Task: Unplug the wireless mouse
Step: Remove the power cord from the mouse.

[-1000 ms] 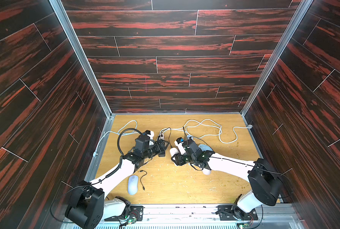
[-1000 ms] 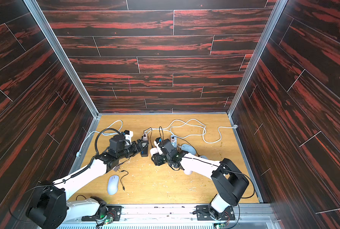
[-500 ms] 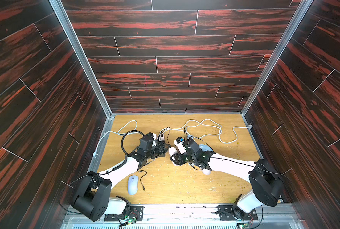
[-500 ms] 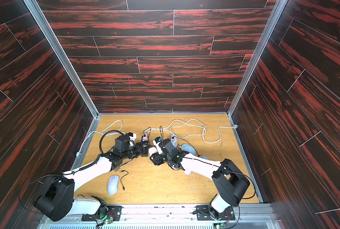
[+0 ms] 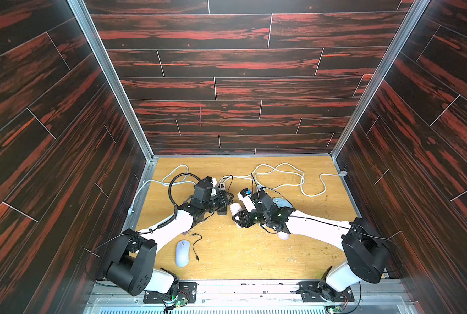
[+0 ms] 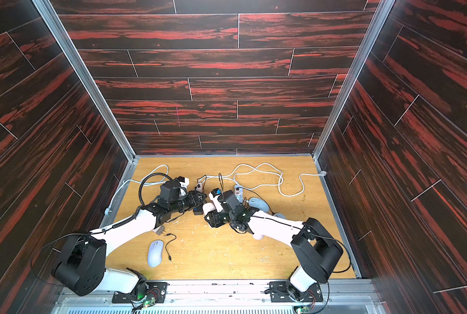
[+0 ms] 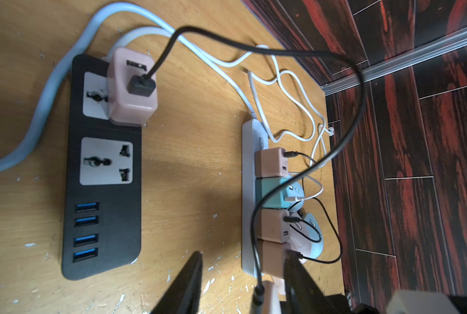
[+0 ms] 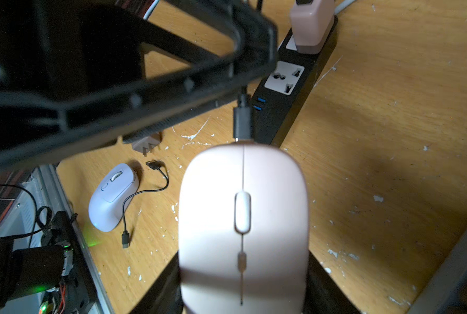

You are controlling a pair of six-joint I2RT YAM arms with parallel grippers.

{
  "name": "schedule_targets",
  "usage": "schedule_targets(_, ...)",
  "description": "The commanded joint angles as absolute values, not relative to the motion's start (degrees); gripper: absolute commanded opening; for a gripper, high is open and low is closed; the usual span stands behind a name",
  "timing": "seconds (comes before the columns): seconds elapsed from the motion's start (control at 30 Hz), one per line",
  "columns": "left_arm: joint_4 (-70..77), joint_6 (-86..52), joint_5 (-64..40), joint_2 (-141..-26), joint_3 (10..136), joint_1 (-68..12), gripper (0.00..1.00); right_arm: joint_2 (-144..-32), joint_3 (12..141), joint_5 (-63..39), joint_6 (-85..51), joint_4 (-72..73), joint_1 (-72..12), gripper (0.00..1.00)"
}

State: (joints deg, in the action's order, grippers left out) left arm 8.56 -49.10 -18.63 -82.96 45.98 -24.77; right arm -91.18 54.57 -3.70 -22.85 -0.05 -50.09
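My right gripper [image 8: 243, 261] is shut on the pink wireless mouse [image 8: 243, 225], held well above the wooden floor; in both top views the mouse [image 5: 236, 209] [image 6: 209, 208] sits mid-floor. A black plug [image 8: 242, 122] is in the mouse's front end. Its black cable [image 7: 346, 130] loops back to a pink charger [image 7: 133, 87] on the black power strip [image 7: 104, 195]. My left gripper [image 7: 243, 254] faces the mouse's front. Its fingers [image 7: 188, 285] stand either side of the plug [image 7: 258, 296], apart from it, open.
A white power strip [image 7: 250, 195] carries several chargers, with other mice beside it. A pale mouse [image 5: 182, 252] and a loose short black cable [image 8: 145, 190] lie near the front left, with a loose adapter [image 8: 146, 142] close by. White cables [image 5: 303, 179] snake across the back.
My left gripper has moved right, up to the front of the pink mouse, and its jaws have narrowed around the plug. The right arm has held the mouse still.
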Motion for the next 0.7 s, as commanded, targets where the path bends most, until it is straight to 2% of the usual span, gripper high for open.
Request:
schedule_targets(0.0, 9.40, -49.20, -19.58, -83.23, 45.82, -24.95, 0.47, -90.90, 55.43, -4.44, -21.67, 0.21, -50.46, 0.00)
schedule_targets(0.23, 9.62, -49.15, -19.42, -83.67, 45.80, -25.37, 0.37, -91.26, 55.79, -5.22, -22.02, 0.44, -50.81, 0.00)
schedule_targets(0.67, 8.61, -49.26, -16.66, -82.17, 45.27, -25.44, 0.03, -92.56, 57.86, -3.64, -20.89, -1.15, -50.99, 0.00)
